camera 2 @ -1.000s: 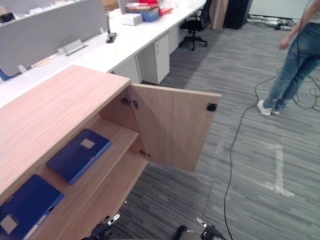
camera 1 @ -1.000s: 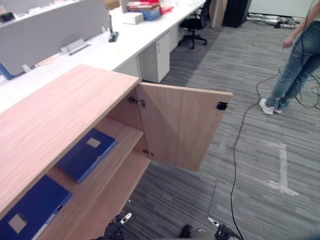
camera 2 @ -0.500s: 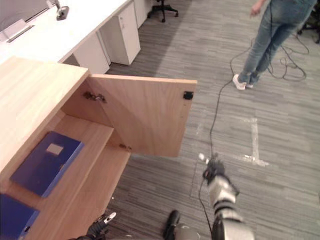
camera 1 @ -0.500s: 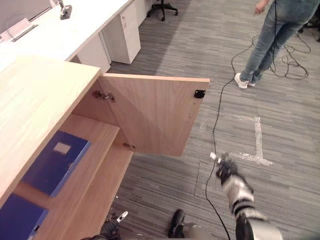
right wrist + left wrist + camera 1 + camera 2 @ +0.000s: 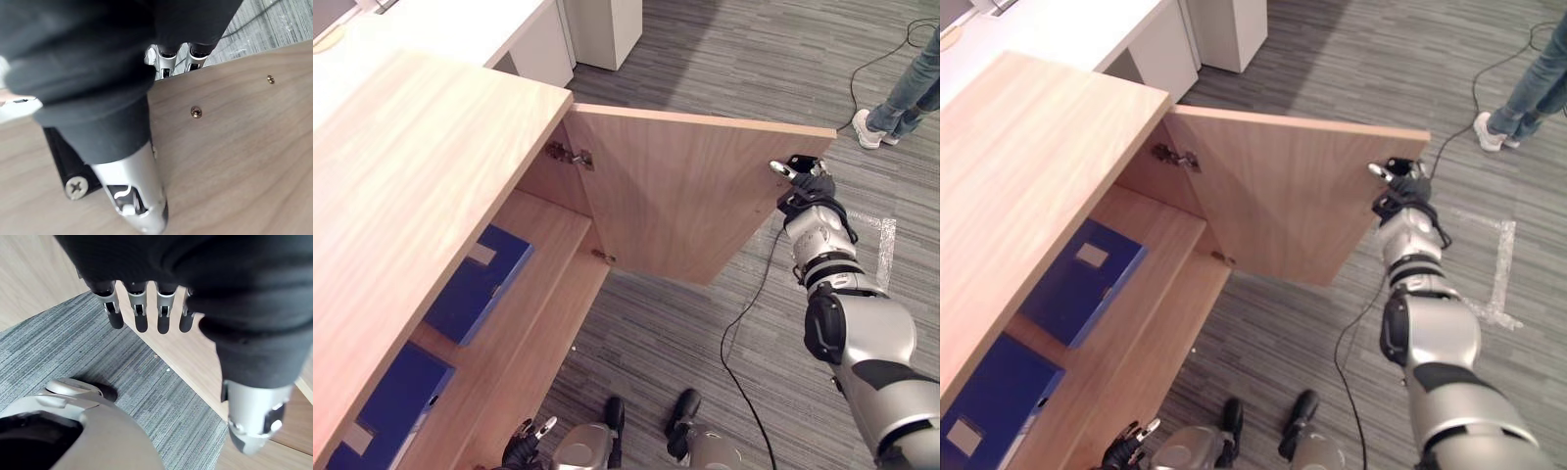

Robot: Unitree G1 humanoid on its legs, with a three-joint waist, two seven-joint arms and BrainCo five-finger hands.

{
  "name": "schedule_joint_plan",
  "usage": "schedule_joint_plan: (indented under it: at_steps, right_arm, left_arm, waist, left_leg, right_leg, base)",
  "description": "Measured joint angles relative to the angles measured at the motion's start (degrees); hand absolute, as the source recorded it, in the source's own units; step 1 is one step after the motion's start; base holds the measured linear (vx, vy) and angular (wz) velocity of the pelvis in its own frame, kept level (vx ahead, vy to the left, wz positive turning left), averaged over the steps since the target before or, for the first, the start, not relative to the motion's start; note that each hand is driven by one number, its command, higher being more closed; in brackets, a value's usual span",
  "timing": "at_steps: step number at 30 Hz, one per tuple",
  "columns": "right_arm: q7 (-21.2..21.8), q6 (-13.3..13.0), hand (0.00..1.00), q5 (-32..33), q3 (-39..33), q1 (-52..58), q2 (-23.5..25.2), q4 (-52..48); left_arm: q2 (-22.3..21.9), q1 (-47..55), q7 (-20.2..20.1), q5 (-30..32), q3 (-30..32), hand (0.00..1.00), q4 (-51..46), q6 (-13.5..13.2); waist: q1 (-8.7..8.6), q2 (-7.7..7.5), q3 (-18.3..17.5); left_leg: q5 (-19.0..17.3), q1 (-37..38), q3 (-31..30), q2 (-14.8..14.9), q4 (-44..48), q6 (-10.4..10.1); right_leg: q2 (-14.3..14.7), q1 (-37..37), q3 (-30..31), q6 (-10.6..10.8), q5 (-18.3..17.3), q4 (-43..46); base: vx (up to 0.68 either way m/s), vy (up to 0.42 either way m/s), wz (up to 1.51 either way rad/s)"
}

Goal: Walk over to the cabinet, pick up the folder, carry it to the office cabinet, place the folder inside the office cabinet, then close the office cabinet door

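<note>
The wooden office cabinet (image 5: pixel 411 166) stands on my left with its door (image 5: pixel 685 196) swung wide open. A blue folder (image 5: pixel 475 284) lies flat on the upper shelf, and a second blue folder (image 5: pixel 386 401) lies nearer me on the same shelf. My right hand (image 5: pixel 808 181) is at the door's top outer corner. In the right wrist view its thumb (image 5: pixel 139 196) presses the door's inner face (image 5: pixel 234 161) beside a black catch plate (image 5: pixel 61 156), while the fingers (image 5: pixel 166 56) reach over the door's edge. My left hand (image 5: pixel 195 284) hangs low by the cabinet's front with straight fingers (image 5: pixel 139 308), holding nothing.
A white desk (image 5: pixel 509 20) runs behind the cabinet. A person's shoe and jeans leg (image 5: pixel 876 122) show at the far right on the grey carpet. White tape marks (image 5: pixel 886 240) lie on the floor past the door.
My right arm has risen from low over the carpet up to the door's outer corner and the hand is open at its edge. The camera has moved too, shifting the whole scene.
</note>
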Motion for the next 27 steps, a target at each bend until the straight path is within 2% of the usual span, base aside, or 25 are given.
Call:
schedule_joint_plan:
  at_steps: [5,10,11,15,16,18,20,21,23,25,27]
  right_arm:
    - [-0.16,1.09,0.0,-3.02,9.78,-2.71,-0.09,-0.09]
    - [3.82,3.3,0.0,-8.76,21.91,-3.7,-1.48,-1.62]
    - [5.64,3.74,0.0,-10.88,26.53,-3.36,-2.55,-3.23]
    - [8.42,4.15,0.0,-15.42,36.75,-0.12,-5.5,-11.18]
    - [9.32,4.53,0.0,-16.5,42.01,1.63,-7.29,-14.93]
    - [12.16,4.95,0.0,-19.35,49.51,4.91,-9.96,-20.66]
    - [17.1,5.35,0.0,-22.8,57.55,8.65,-12.24,-26.24]
    - [18.46,5.38,0.0,-23.56,59.27,9.46,-12.51,-27.67]
    - [21.14,5.38,0.0,-24.83,63.33,11.07,-12.56,-32.58]
    - [25.79,5.26,0.0,-26.7,67.89,13.08,-11.73,-37.7]
    - [30.04,4.95,0.0,-26.73,71.88,16.11,-8.75,-41.89]
  left_arm:
    - [-0.11,-0.55,0.67,-1.2,0.08,0.0,0.06,-0.02]
    - [-0.2,-0.6,0.73,-1.19,0.74,0.0,0.07,0.0]
    - [-0.27,-0.87,0.72,-1.12,1.04,0.0,0.08,-0.01]
    - [-1.29,-1.09,0.69,-0.77,2.72,0.0,0.21,-0.08]
    - [-1.25,-1.1,0.69,-0.43,3.01,0.0,0.21,-0.09]
    - [-1.25,-1.12,0.65,0.48,3.22,0.0,0.42,-0.09]
    - [-1.2,-1.95,0.44,1.8,4.5,0.0,1.91,-0.08]
    - [-1.2,-1.98,0.36,2.21,4.94,0.0,1.96,-0.1]
    - [-1.14,-2.05,0.22,2.83,6.0,0.0,2.82,-0.13]
    - [-1.06,-2.14,0.12,3.35,6.86,0.0,3.71,-0.12]
    - [-1.05,-2.14,-0.23,4.05,8.05,0.0,4.06,-0.11]
  waist:
    - [0.11,0.41,1.14]
    - [0.55,0.49,1.28]
    - [0.42,0.56,1.32]
    - [-0.58,0.56,1.36]
    - [-1.08,0.56,1.35]
    - [-1.82,0.49,1.19]
    - [-2.43,0.36,0.94]
    - [-2.62,0.31,0.86]
    - [-3.23,0.08,0.53]
    - [-3.14,-0.29,-1.07]
    - [-2.84,-1.35,-3.0]
  left_leg:
    - [0.36,-1.38,-0.58,1.34,0.38,-0.19]
    - [0.71,-1.87,-0.72,3.37,0.39,-0.82]
    - [0.8,-1.86,-0.65,3.8,0.35,-1.15]
    - [0.75,-1.56,-0.02,5.01,-0.09,-2.14]
    - [0.63,-1.24,0.51,5.51,-0.07,-2.33]
    - [0.48,-0.53,1.53,5.91,-0.3,-2.57]
    - [-0.14,0.4,3.19,6.64,-0.32,-3.17]
    - [-0.34,0.57,3.51,6.72,-0.24,-3.31]
    - [-0.61,1.67,4.53,7.13,-0.29,-3.52]
    - [-1.1,2.24,5.45,7.67,-0.24,-3.49]
    - [-1.2,2.38,5.59,8.02,-0.33,-3.46]
  right_leg:
    - [1.93,0.04,0.0,-0.93,0.9,-2.1]
    - [4.37,0.05,-0.37,-2.27,1.09,-3.45]
    - [5.03,0.05,-0.35,-2.47,1.07,-3.63]
    - [6.28,0.05,0.22,-2.55,1.02,-3.93]
    - [6.66,0.07,0.66,-2.57,1.01,-3.98]
    - [7.17,0.19,1.57,-2.77,0.87,-3.99]
    - [8.11,0.49,3.13,-2.85,0.92,-4.29]
    - [8.36,0.58,3.42,-2.86,0.93,-4.36]
    - [9.04,1.13,4.28,-2.87,0.93,-4.57]
    - [9.84,1.72,5.02,-2.98,0.99,-5.3]
    - [10.32,1.79,5.23,-3.12,1.03,-5.57]
  base:
    - [-0.1,-0.064,-0.03]
    - [-0.04,-0.113,-0.04]
    - [0.0,-0.125,-0.1]
    - [0.04,-0.073,-0.13]
    - [0.08,-0.034,-0.25]
    - [0.08,-0.013,-0.32]
    - [0.09,-0.001,-0.36]
    - [0.1,0.001,-0.32]
    - [0.09,-0.002,-0.28]
    - [0.11,-0.009,-0.18]
    - [0.12,-0.014,-0.04]
